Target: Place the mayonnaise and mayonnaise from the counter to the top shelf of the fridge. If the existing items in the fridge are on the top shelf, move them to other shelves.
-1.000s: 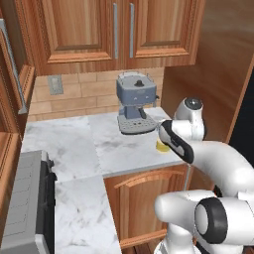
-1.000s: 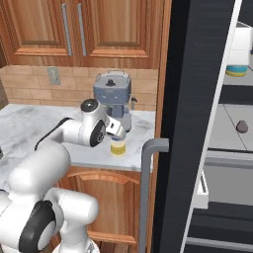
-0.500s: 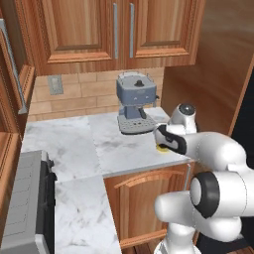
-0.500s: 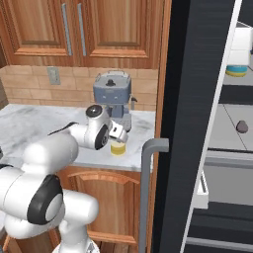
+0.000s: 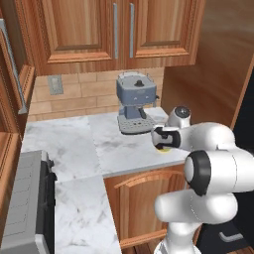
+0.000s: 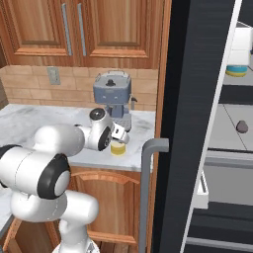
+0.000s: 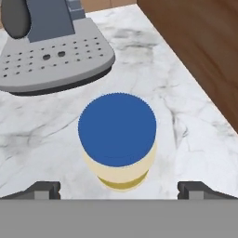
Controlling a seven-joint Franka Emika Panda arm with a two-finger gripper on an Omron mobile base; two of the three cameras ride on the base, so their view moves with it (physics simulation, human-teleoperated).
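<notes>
The task looks to be past its early part. The cream-yellow mayonnaise jar with the blue lid (image 7: 117,139) stands upright on the marbled surface (image 5: 74,149), just in front of the coffee machine (image 5: 135,101). The hand (image 7: 119,190) hovers right above it with its fingertips (image 7: 44,189) spread wide on either side, gripping nothing. The fridge (image 6: 197,123) stands open; a blue-and-yellow jar (image 6: 238,58) sits on its upper shelf, and a small dark lump (image 6: 242,126) lies on a shelf below. Judging from this, grasping the jar and carrying it over remain to be done.
</notes>
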